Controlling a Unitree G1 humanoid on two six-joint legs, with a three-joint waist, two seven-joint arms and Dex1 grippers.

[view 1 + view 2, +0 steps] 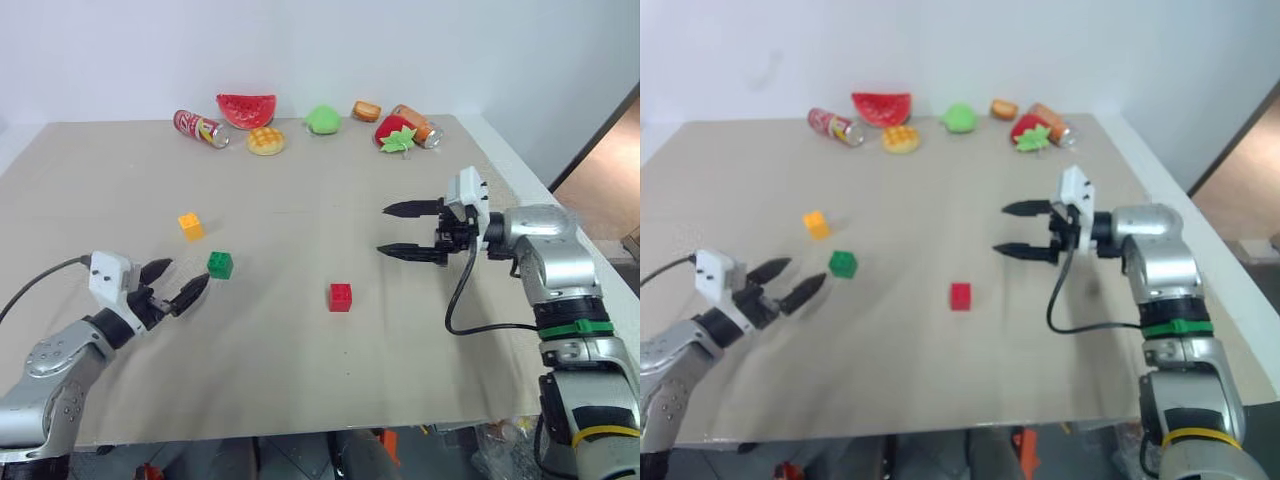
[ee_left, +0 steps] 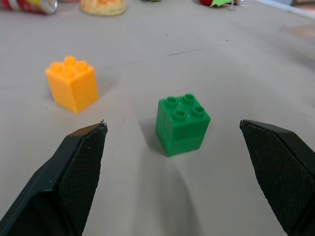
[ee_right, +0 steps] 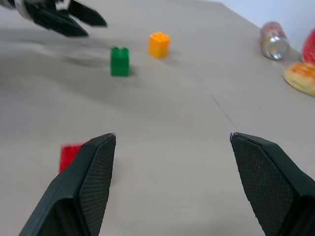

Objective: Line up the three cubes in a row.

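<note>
Left wrist view puts the green cube (image 2: 182, 125) right ahead of the left gripper (image 2: 172, 147), sitting on the table (image 1: 300, 380) between the lines of the two spread fingers but not yet touched by either. The orange cube (image 2: 72, 83) stands just beyond and to one side of it. From the head views the red cube (image 1: 340, 297) sits alone nearer the middle of the table, well apart from the other two, so the three do not yet make a neat row.

These look like hard, light plastic blocks with studded tops and flat smooth sides. I'd judge them stiff and not fragile, though a bit slippery and easy to nudge or tip if a finger catches one corner first. The sensible hold is across two opposite flat sides, low on the body, not on the studs.

The left gripper's fingers are spread wide, far wider than the green cube, and hold nothing. The right gripper (image 1: 402, 231) hangs above the table beyond the red cube, pointing across toward the other arm, its fingers also apart and empty.

Along the far edge lie a soda can (image 1: 201, 128), a watermelon slice (image 1: 246, 109), a waffle-like pastry (image 1: 265, 140) and other toy food, all clear of the cubes.
</note>
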